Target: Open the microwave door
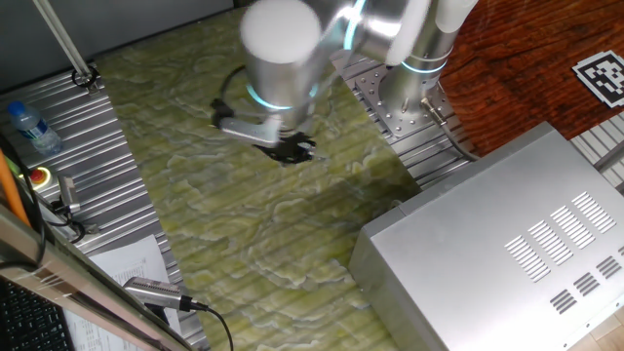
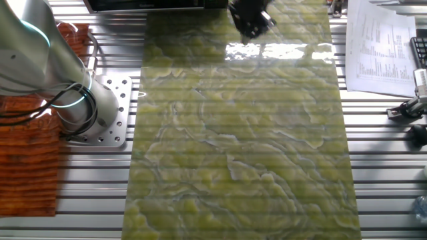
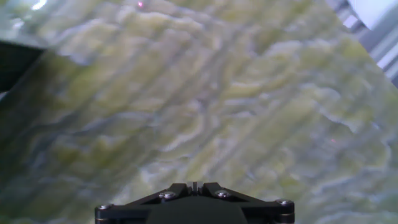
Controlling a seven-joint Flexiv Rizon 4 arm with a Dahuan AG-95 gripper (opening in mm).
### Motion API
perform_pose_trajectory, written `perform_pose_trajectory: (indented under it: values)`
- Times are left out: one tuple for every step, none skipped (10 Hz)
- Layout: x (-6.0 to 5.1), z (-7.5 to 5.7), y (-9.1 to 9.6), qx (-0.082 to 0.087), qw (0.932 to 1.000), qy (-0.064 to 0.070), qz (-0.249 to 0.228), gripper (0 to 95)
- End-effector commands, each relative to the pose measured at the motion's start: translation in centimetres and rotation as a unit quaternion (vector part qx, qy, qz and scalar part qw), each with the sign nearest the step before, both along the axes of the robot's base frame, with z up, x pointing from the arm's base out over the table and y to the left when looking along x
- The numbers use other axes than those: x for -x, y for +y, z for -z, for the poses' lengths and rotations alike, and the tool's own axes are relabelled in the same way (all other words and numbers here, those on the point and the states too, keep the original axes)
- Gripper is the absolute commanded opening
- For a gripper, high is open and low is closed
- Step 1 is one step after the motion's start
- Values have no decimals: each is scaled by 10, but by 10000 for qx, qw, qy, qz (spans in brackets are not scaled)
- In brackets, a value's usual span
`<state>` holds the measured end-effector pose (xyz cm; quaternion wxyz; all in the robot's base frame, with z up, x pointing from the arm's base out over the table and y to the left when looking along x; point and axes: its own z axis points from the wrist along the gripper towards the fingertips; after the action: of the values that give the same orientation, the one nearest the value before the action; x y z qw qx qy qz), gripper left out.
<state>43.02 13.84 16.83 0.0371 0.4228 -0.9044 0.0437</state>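
The microwave (image 1: 487, 244) is a large silver-grey box with vent slots on top, at the lower right of one fixed view. Its door shows as a thin dark strip (image 2: 153, 5) along the top edge of the other fixed view. My gripper (image 1: 291, 148) hangs above the green marbled mat, well apart from the microwave, and also shows near the door strip in the other fixed view (image 2: 252, 25). In the hand view the fingertips (image 3: 194, 185) meet, shut and holding nothing. A dark patch (image 3: 15, 62) sits at the left of that view.
A green marbled mat (image 1: 253, 214) covers the ribbed table. The arm base (image 2: 87, 110) stands on a plate beside an orange-brown board (image 2: 27, 153). A water bottle (image 1: 29, 127), a red button (image 1: 41, 176), papers (image 2: 380, 47) and a handheld device (image 1: 156, 291) lie at the table's side.
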Motion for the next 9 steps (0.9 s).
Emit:
perform_pose_trajectory:
  values:
    - [6,0,10,-35,9995,-78,-288,0]
    - [6,0,10,13,9998,-84,-183,0]
    - [6,0,10,124,9999,-91,-23,0]
    - [6,0,10,225,9997,-88,-45,0]
    - [6,0,10,397,9992,-81,2,0]
    - [6,0,10,514,9986,-71,-53,0]
    - [6,0,10,454,9986,-35,-275,0]
    - [6,-1,11,349,9982,-22,-484,0]
    - [8,-3,18,266,9973,-9,-687,0]
